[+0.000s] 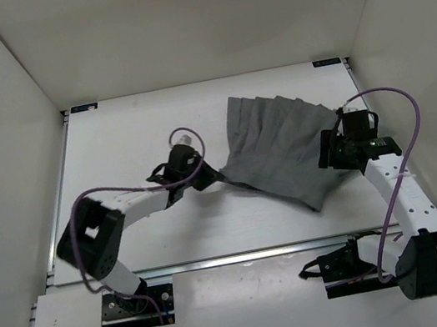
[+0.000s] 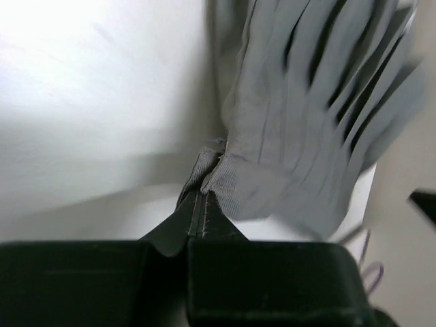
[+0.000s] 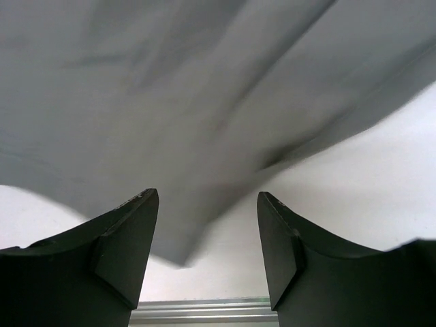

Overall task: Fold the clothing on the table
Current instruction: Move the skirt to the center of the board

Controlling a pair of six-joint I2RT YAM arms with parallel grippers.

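The clothing (image 1: 283, 148) is lying on the table (image 1: 113, 140), spread over the half of the table toward its right rail, with the pleats fanning out toward the table's far edge and the narrower end pointing toward the table's near edge. It is lying in a single layer as far as the top view shows. No part is doubled over another, though the cloth is rippling a little along its pleats.

The left gripper (image 1: 208, 178) is sitting near the middle of the table, and its jaws are pressed together on a small bunch of the garment's edge. The left wrist view shows the grey cloth being pinched right at the fingertips, with the rest trailing away across the table. The right gripper (image 1: 331, 152) is hovering nearer the table's right rail with its jaws standing wide and gripping nothing. In its own view the fabric's border is lying just ahead of the two fingers, not between them.

So the job looks to be only at its beginning: one side is being held and the other is not yet taken. Everything that counts as folding is left to do — grasping with the right, carrying one edge across onto the opposite one, laying it down flat on the table, and letting go.
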